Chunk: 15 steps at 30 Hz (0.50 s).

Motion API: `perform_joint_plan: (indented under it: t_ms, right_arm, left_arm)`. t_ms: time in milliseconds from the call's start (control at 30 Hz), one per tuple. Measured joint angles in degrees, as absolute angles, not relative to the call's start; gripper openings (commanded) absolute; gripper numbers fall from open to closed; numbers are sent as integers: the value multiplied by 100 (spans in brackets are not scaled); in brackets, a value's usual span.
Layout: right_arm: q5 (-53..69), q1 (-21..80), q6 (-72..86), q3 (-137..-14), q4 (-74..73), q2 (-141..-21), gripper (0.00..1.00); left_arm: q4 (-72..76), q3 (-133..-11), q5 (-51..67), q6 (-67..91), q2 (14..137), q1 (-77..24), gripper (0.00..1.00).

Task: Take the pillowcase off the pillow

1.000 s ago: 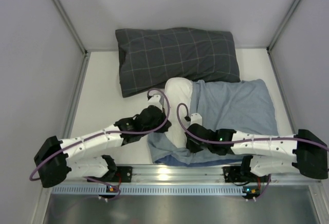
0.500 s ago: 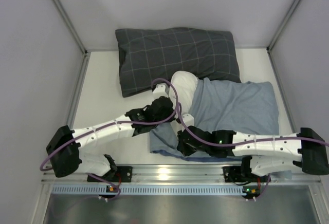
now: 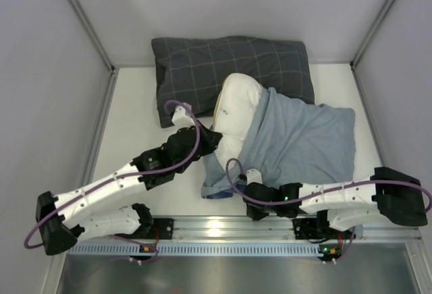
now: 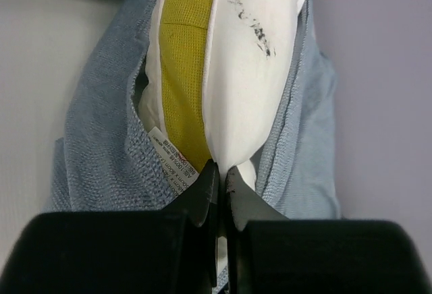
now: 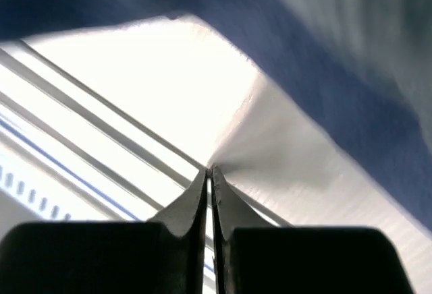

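The left gripper is clamped on the white cloth at the pillow's bare end, its fingertips pinching a fold just beside a small printed label. A broad yellow band runs along that end, and a dark scuffed mark sits on the white face next to it.

The right gripper is closed tight on nothing, its tips at the bare white table top by the rail, just off the pillowcase's near edge; this wrist view is blurred.

From above, the pillowcase lies rumpled across the middle and right of the table, showing a pale blue-grey side with a darker blue strip along its near hem. It covers most of the pillow. The pillow's plump white end sticks out of the open mouth at the far left, touching the dark grey checked pillow at the back wall.
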<state>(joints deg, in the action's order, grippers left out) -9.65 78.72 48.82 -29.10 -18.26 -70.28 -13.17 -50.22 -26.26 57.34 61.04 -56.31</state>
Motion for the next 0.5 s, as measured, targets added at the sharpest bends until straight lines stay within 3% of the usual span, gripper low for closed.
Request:
perform_joint_plan:
  t_ms: [100, 133, 200, 233, 300, 500]
  right_arm:
    - [-1024, 7883, 5033, -2838, -1789, -6851, 4]
    - [-1037, 7894, 5046, -2836, -1796, -6746, 32]
    - [-1079, 7957, 5009, -2867, -1841, -6423, 56]
    - [-1107, 7992, 4980, -2902, -1887, -6246, 77]
    - [-1199, 8064, 4805, -3083, -2012, -5754, 98]
    - [-1730, 8084, 4021, -4150, -2069, -4613, 100]
  left_arm:
    - [-1310, -4987, -2711, 5758, 5655, -5625, 0]
    - [-1299, -4987, -2711, 5754, 5548, -5625, 0]
    - [-1260, -4984, -2709, 5749, 5483, -5625, 0]
    - [-1221, -4984, -2703, 5752, 5498, -5616, 0]
    - [-1192, -4974, -2670, 5754, 5566, -5601, 0]
    - [-1173, -4925, -2484, 5736, 5867, -5599, 0]
